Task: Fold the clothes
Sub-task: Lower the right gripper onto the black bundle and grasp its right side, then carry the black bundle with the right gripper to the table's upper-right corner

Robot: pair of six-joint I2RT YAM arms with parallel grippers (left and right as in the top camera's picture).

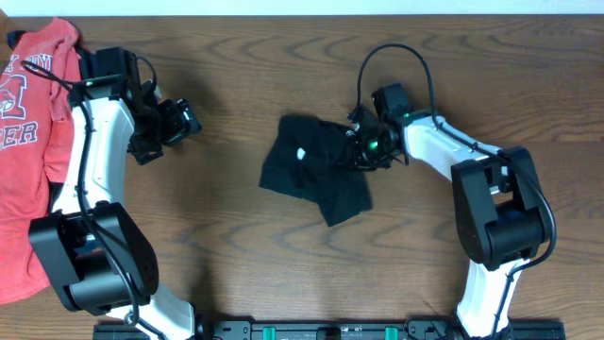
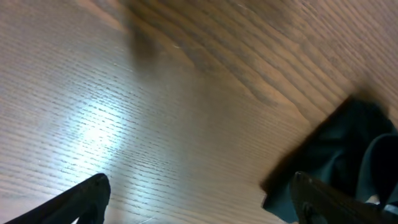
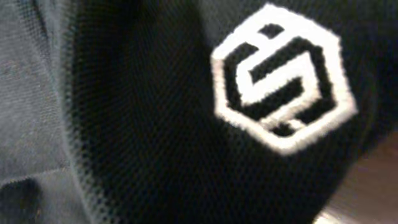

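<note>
Pinching the right edge of the crumpled black shirt (image 1: 311,170) at mid-table (image 1: 236,236) with the right gripper (image 1: 363,151), holding the left gripper (image 1: 184,121) spread over bare wood well apart, leaving all folding, orange-red T-shirt (image 1: 24,142) included, apparently undone.

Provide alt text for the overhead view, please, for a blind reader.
A crumpled black shirt lies at centre, the right gripper shut on its right edge. The left gripper hangs open over bare wood, with an orange-red T-shirt at the left edge of the table.
</note>
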